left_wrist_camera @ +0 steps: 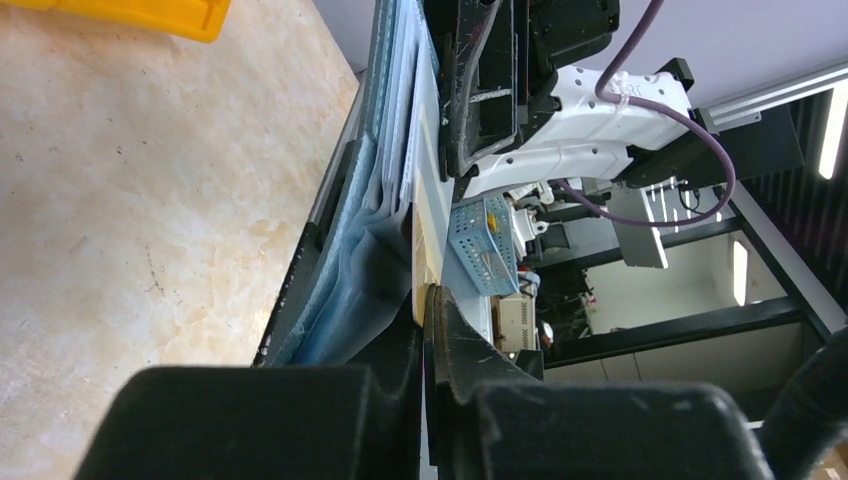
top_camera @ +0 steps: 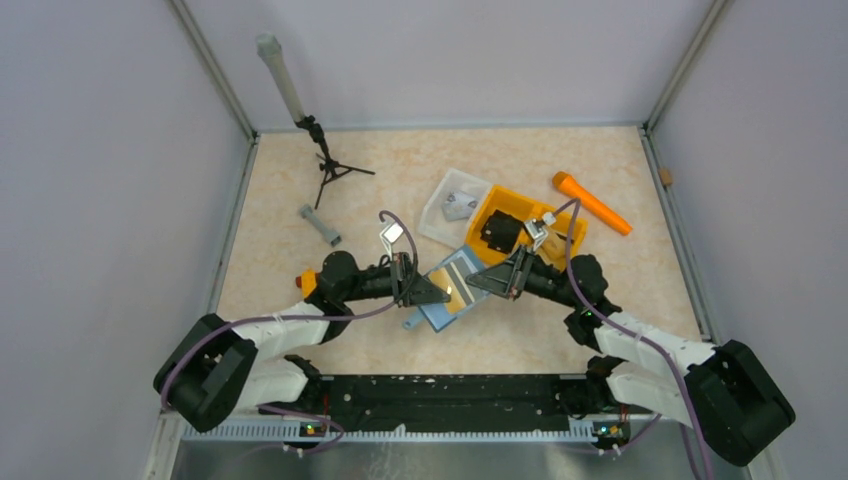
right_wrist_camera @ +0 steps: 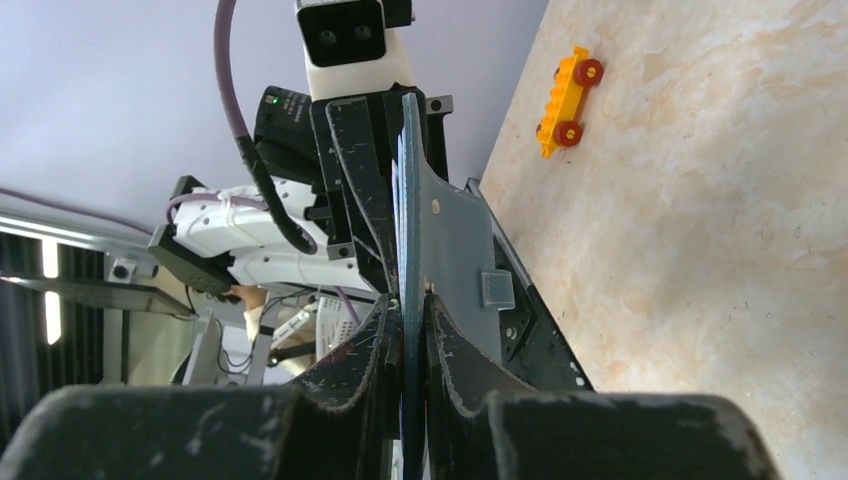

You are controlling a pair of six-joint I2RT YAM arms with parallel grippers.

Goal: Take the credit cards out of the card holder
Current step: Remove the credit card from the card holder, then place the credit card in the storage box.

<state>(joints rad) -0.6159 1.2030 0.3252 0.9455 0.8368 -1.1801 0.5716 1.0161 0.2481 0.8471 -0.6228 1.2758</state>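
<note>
The teal-blue card holder is held above the table between both grippers, with a gold card lying across its top. My left gripper is shut on the card's edge; in the left wrist view the pale card sits pinched at the gripper, with the holder's blue folds beside it. My right gripper is shut on the holder from the opposite side; in the right wrist view the gripper clamps the holder's thin blue edge, next to its grey panel.
An orange divided bin and a clear bin lie just behind the holder. An orange cylinder lies at the back right. A grey tube and a small tripod stand at the back left. A yellow toy car is on the table.
</note>
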